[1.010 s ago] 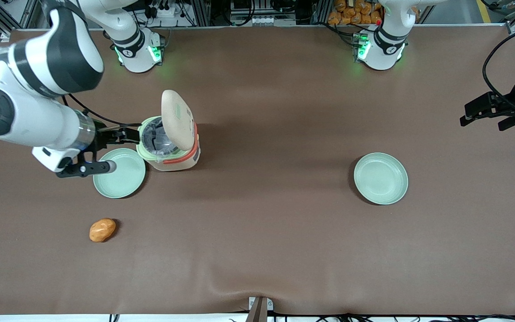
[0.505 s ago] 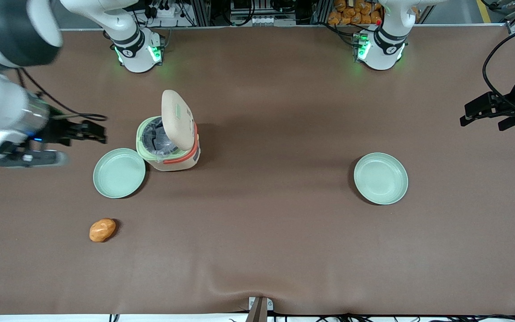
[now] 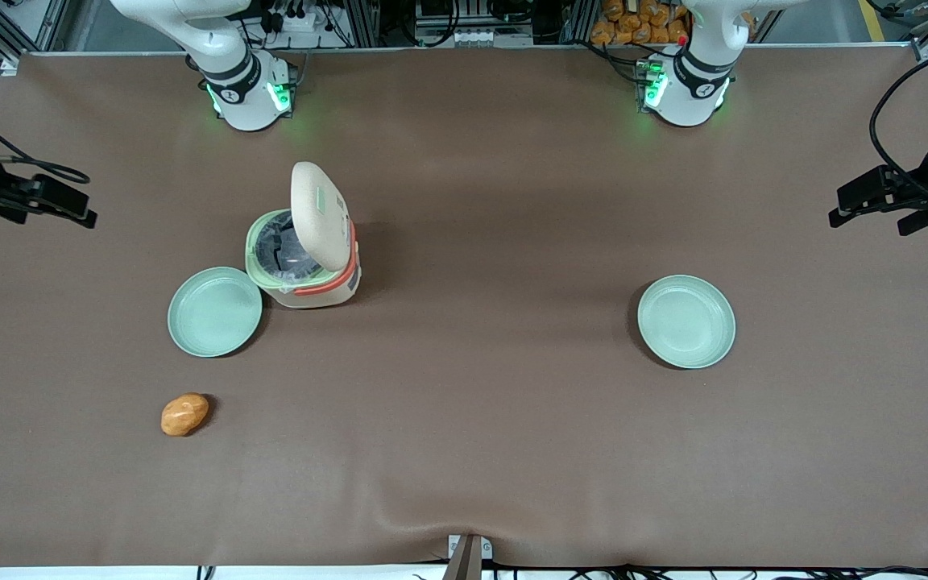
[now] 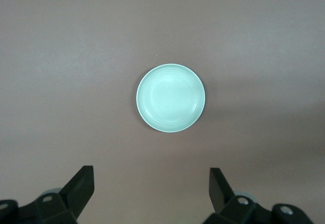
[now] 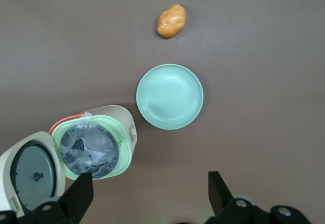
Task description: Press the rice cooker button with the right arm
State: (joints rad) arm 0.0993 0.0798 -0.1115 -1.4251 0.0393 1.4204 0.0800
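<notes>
The rice cooker (image 3: pixel 307 270) stands with its cream lid (image 3: pixel 319 213) swung up and the dark pot open. The button (image 3: pixel 324 199) is a pale green patch on the raised lid's outer face. My right gripper (image 3: pixel 77 208) is open and empty, well off from the cooker toward the working arm's end of the table. In the right wrist view the gripper (image 5: pixel 147 196) hangs high over bare table beside the cooker (image 5: pixel 125 122). That view shows only the lid's inner face (image 5: pixel 30 170), and the button is hidden.
A green plate (image 3: pixel 215 312) lies against the cooker, nearer the front camera, and shows in the right wrist view (image 5: pixel 169 96). A potato (image 3: pixel 184 414) (image 5: pixel 171 21) lies nearer the camera still. A second green plate (image 3: pixel 686 321) (image 4: pixel 170 98) lies toward the parked arm's end.
My right gripper has drawn back from the cooker's rim toward the working arm's end of the table and risen. The lid has stood open throughout.
</notes>
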